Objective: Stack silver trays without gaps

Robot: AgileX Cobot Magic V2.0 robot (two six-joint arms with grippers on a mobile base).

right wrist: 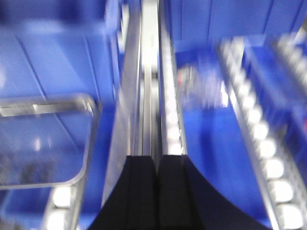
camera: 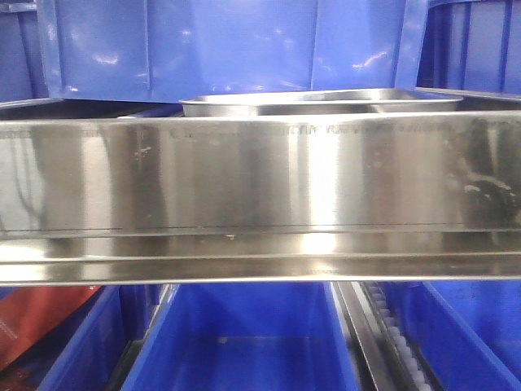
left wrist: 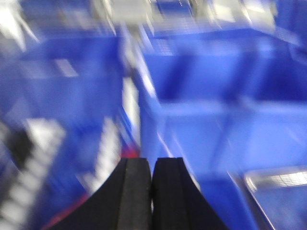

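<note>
Gleaming silver tray (camera: 326,103) (rounded corners)

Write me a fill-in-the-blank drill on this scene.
The bins below the steel band are coloured ____.
The left gripper and the right gripper are both ____.
In the right wrist view, the silver tray shows on the picture's ____ side.
Missing: blue; shut; left.
</note>
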